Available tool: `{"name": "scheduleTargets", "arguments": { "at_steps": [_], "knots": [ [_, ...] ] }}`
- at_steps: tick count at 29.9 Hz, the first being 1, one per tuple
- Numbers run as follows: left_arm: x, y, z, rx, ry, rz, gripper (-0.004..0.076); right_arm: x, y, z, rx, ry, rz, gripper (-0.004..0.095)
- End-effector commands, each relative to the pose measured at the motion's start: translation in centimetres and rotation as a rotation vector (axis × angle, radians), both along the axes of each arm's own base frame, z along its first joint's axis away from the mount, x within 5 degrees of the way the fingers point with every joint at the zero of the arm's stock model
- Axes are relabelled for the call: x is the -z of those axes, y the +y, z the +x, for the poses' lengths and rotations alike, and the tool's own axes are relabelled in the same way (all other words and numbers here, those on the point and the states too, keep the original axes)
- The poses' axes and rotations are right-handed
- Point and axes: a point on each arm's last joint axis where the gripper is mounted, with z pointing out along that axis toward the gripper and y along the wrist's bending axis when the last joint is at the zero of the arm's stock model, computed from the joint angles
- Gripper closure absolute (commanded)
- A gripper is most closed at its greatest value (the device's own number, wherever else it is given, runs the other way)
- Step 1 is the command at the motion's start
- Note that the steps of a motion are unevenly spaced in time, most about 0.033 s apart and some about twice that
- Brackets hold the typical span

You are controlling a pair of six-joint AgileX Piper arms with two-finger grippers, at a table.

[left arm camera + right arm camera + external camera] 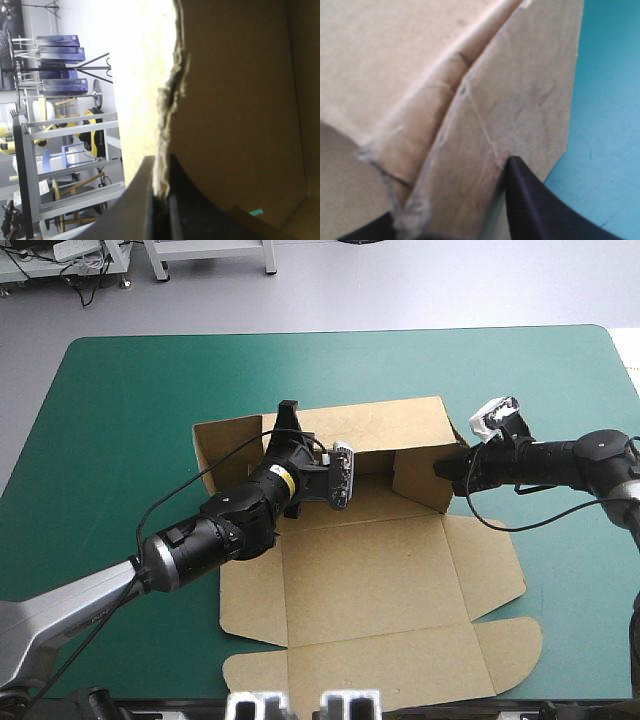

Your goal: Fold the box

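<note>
Box: mid-bench, far walls raised, near panels lying flat.
Left jaws: pinched on the far wall's edge.
Right jaws: closing on the right wall's corner.

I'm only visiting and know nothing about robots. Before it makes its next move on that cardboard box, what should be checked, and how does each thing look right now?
1. Is the left gripper shut on the box? Ok.
2. Is the right gripper shut on the raised right wall? Not ok: it is still closing.
3. Is the far wall standing? Ok.
4. Is the lid flat on the teal-green cover? Ok.
5. Is the board edge intact? Not ok: it is frayed above the left gripper.
6. Are the walls tucked in place? Cannot tell.
</note>
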Motion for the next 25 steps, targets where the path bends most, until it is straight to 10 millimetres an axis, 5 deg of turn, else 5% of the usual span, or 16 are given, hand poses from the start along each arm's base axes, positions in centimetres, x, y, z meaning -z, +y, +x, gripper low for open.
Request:
{"name": "scheduleTargets", "arguments": {
  "at_steps": [1, 13, 19, 25],
  "knots": [
    [-1.4, -0.1, -0.4, 0.015, -0.016, -0.071, 0.0734, -1.6, 0.0, 0.5, 0.065, -0.069, 0.046, 0.0895],
    [-1.5, 0.0, -0.2, 0.019, -0.069, -0.011, 0.0719, -1.4, 1.9, 0.1, -0.001, -0.039, 0.039, 0.0913],
    [-0.7, -0.1, 0.8, 0.001, -0.133, 0.108, 0.0526, -1.2, 3.3, 0.0, -0.010, -0.022, 0.025, 0.0913],
    [-0.7, -0.3, 0.7, -0.011, -0.116, 0.036, 0.0332, -0.9, 3.1, -0.1, 0.010, 0.014, -0.003, 0.0913]
  ]
}}
